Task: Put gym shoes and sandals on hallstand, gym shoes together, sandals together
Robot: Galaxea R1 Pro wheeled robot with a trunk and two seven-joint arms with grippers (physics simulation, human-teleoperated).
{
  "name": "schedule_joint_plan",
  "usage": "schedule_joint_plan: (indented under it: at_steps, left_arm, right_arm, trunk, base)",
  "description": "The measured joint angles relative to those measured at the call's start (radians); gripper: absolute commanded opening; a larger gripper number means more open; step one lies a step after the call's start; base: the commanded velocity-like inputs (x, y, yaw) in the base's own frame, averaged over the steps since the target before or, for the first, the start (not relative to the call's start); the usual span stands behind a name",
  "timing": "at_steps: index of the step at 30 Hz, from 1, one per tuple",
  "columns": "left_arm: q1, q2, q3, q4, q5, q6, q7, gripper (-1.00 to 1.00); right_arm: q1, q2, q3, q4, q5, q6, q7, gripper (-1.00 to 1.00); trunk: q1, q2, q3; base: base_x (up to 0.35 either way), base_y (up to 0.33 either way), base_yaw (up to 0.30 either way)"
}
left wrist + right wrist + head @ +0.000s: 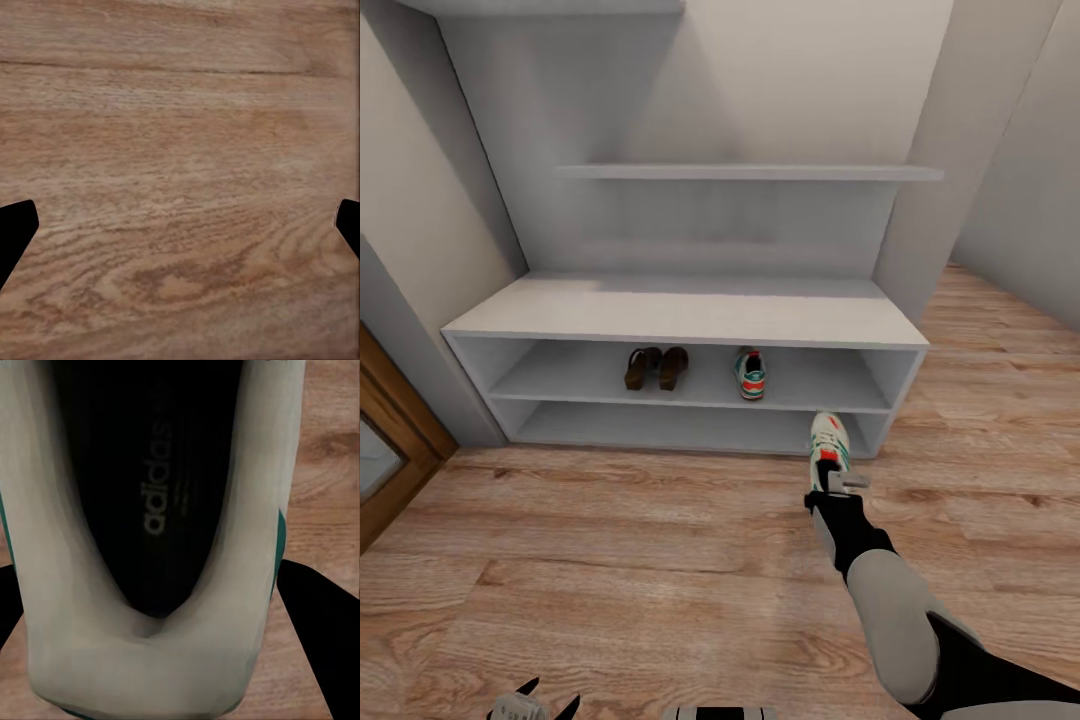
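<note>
Sneaker (828, 440) grasped by right tool (830, 470) before hallstand (690, 310); left tool (180, 225) released above floor (180, 112).

The word "adidas" reads in pale grey lowercase letters on the dark insole inside the white gym shoe (150, 510), seen in the right wrist view; a smaller line of print runs beside it, too blurred to read; no other lettering is legible.

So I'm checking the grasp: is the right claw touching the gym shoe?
Touching. The right wrist view shows the gym shoe wedged between the right claw's dark fingers, which press its heel sides.
</note>
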Motion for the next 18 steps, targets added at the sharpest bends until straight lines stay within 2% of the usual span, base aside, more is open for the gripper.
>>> schedule_joint_plan:
  at_steps: [11,18]
  left_arm:
    - [0.0,0.0,0.0,0.006,-0.001,0.002,-0.016,1.0]
    - [0.0,-0.001,0.0,0.009,-0.001,0.002,-0.017,1.0]
  right_arm:
    - [-0.002,0.0,0.002,-0.003,0.0,-0.001,0.003,-1.0]
    - [-0.002,0.0,0.002,-0.005,-0.002,-0.003,0.006,-1.0]
  trunk:
    - [0.0,0.0,0.0]
    - [-0.001,0.0,0.0]
  base:
    - [0.007,0.0,0.0]
    - [0.295,0.0,0.0]
